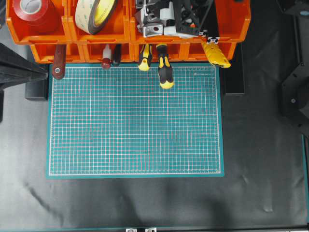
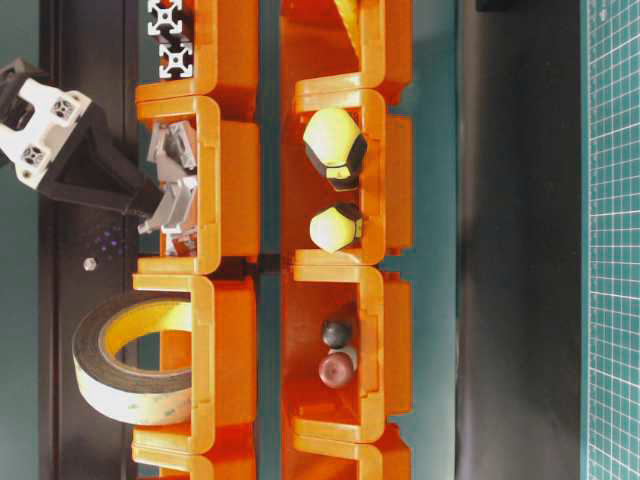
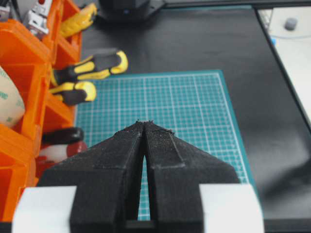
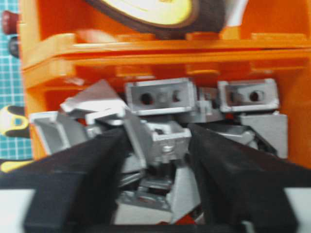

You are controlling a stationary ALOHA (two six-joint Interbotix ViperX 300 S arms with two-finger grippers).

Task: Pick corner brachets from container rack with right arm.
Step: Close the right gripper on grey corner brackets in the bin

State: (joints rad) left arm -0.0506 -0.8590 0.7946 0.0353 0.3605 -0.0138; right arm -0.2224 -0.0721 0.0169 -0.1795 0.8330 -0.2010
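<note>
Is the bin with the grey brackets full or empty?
Full: the bin holds a heap of grey brackets, and the right hand reaches in.

Grey corner brachets [image 4: 163, 138] heaped in orange container rack [image 4: 146, 53] upper bin.

We see a table [image 1: 260, 159] covered in a matte black sheet, faintly creased near the lower right of the overhead view. On it lies a teal cutting mat [image 1: 135, 121] printed with a fine white grid, its edges square to the table. A thin teal strip [image 1: 304, 183] runs along the right border of the black sheet. In the left wrist view a pale surface [image 3: 296, 53] lies beyond the sheet's far right edge, with a small grey round object [image 3: 290, 23] resting on it. The light is even and soft, casting only weak shadows.
</note>
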